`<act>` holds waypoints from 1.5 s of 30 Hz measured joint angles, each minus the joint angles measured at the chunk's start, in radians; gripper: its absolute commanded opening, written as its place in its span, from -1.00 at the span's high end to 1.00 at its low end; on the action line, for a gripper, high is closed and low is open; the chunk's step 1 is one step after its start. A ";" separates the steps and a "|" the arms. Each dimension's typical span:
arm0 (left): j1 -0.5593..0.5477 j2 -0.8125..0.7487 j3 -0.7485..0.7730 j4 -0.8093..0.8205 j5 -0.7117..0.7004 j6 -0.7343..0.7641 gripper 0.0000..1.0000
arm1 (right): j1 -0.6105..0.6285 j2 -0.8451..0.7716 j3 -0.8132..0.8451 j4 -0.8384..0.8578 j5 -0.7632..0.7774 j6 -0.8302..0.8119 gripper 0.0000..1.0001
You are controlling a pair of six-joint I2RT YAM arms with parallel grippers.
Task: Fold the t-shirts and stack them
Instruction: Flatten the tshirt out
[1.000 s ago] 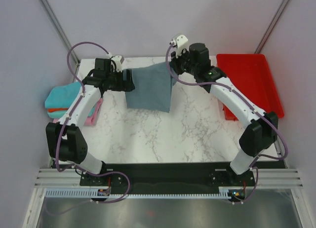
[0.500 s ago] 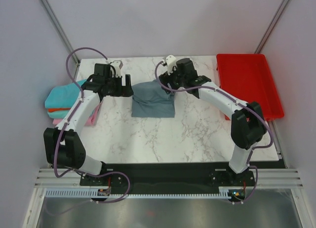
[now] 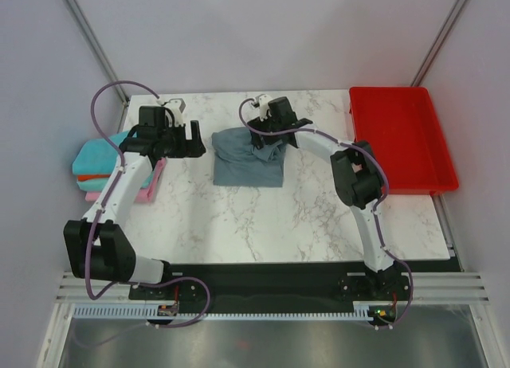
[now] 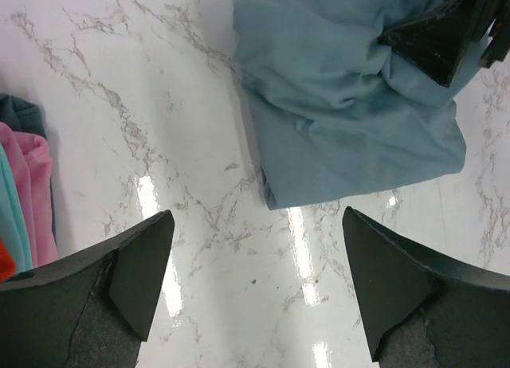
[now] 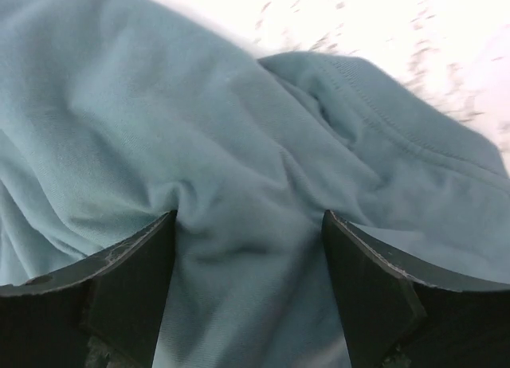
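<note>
Right wrist view has the right gripper [image 5: 249, 248] spread wide, clamping nothing, its tips on the rumpled grey-blue shirt [image 5: 239, 145] directly beneath. The left gripper [image 4: 255, 280], equally wide and empty, hovers beside the shirt, which lies ahead-right of it, so I'd call the right arm nearer.

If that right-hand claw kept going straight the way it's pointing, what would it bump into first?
The crumpled slate grey-blue cloth t-shirt; the right gripper, jaws open, seems to touch it.
</note>
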 measured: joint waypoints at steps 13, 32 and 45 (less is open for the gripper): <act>0.018 0.013 -0.005 -0.001 0.029 0.000 -0.85 | -0.052 -0.006 0.035 0.000 0.010 -0.010 1.00; 0.145 0.075 0.050 0.014 0.035 -0.117 -0.82 | 0.128 -0.692 -0.042 -0.060 -0.016 -0.227 1.00; 0.078 0.251 0.154 0.025 0.163 -0.131 -0.85 | -0.095 -0.908 -0.694 -0.251 0.114 -0.123 -0.80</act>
